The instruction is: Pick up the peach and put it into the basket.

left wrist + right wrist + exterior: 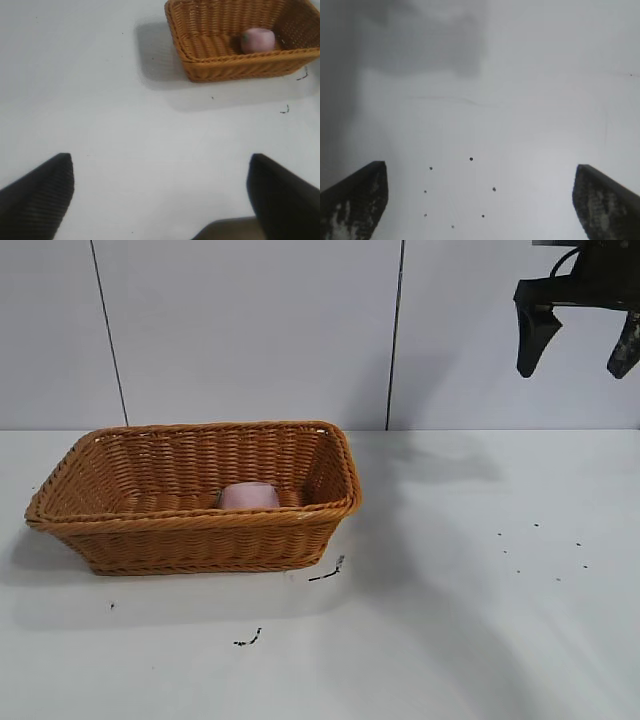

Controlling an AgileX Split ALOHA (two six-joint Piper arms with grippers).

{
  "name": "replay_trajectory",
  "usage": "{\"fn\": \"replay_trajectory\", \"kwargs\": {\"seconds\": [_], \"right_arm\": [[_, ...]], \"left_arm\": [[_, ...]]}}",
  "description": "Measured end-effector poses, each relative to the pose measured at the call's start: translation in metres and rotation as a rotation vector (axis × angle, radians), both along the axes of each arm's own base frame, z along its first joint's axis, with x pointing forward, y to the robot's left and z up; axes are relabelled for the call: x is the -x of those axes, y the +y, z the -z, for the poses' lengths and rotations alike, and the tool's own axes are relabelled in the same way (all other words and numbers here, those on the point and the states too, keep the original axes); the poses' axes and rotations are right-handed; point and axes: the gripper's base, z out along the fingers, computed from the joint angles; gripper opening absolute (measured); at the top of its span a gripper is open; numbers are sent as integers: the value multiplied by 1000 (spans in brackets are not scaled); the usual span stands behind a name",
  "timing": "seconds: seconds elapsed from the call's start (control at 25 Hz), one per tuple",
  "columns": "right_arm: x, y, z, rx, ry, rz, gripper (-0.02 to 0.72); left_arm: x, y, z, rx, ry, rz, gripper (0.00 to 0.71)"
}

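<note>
I see the small pale pink rounded toy peach (249, 496) lying inside the large rectangular orange-brown woven wicker basket (190, 540), on its floor near the front wall and toward the basket's right end in the exterior view. The basket stands on the white table (480, 620), at the left of that view. My right gripper (580, 342) hangs high at the upper right, well above the table and well apart from the basket and the peach; its two dark fingers (535, 335) are spread apart with nothing between them. From its wrist camera I see only bare table with a few dark specks (471, 159) below. My left gripper (160, 200), also spread wide and empty, sits over bare table, well apart from the basket (240, 65) and the peach (257, 40) within it.
</note>
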Motion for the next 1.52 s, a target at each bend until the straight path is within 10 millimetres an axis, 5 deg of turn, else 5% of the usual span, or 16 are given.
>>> {"fn": "replay_trajectory", "kwargs": {"seconds": [0.44,0.84,1.12,1.52], "right_arm": [[179,1,5,9,53,-1,689],[304,1,22,9,-373,11,689],[357,2,8,11,-698,12,689],[391,2,5,9,-914,12,689]], "left_arm": [[0,0,0,0,0,0,692],[0,0,0,0,0,0,692],[0,0,0,0,0,0,692],[0,0,0,0,0,0,692]]}}
